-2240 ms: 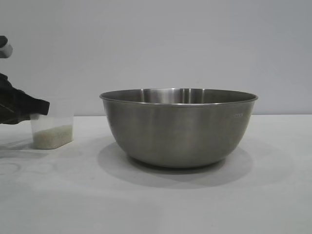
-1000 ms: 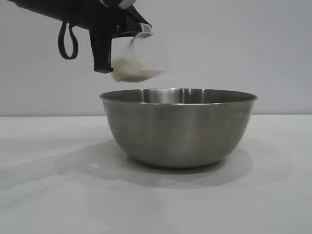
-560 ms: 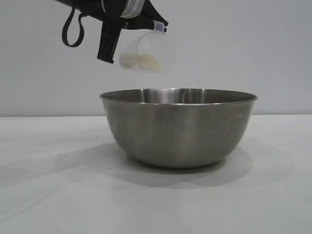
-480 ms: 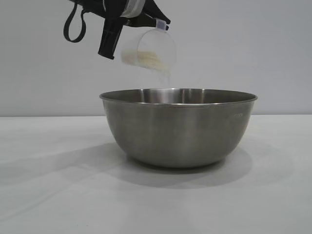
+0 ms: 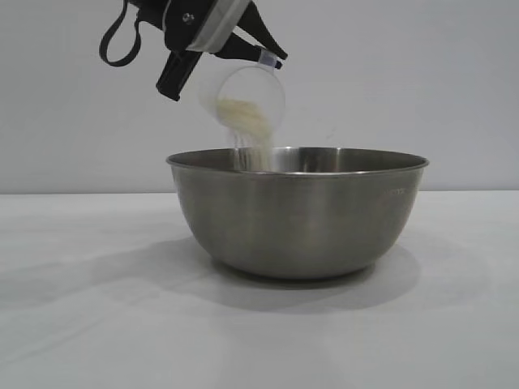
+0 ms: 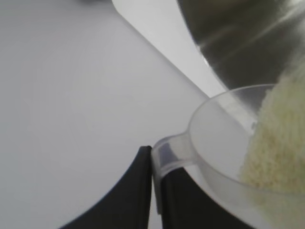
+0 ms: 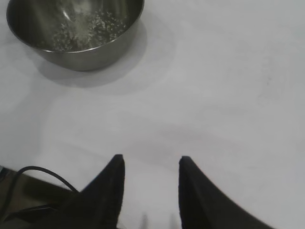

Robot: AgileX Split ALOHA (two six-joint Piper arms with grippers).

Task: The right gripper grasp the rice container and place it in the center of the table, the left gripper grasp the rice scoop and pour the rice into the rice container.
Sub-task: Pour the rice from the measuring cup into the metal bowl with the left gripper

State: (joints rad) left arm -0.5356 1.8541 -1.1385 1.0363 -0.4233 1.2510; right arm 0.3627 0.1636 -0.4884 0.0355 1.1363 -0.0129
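Observation:
The steel rice container (image 5: 297,211) stands on the white table (image 5: 97,324) at the middle. My left gripper (image 5: 243,44) is above its left rim, shut on the handle of the translucent rice scoop (image 5: 243,96), which is tipped toward the bowl. Rice (image 5: 247,121) streams from the scoop into the bowl. In the left wrist view the gripper (image 6: 155,162) pinches the scoop's handle (image 6: 167,152), with rice (image 6: 276,143) at the lip. The right wrist view shows the bowl (image 7: 76,45) with grains inside, far from my open, empty right gripper (image 7: 150,164).
A black cable loop (image 5: 117,44) hangs from the left arm above the table. A dark cable (image 7: 33,174) lies by the table's edge near the right gripper. Plain grey wall behind.
The left gripper took the scoop from the table's left, lifted it over the bowl's left rim and tipped it further; rice now pours out.

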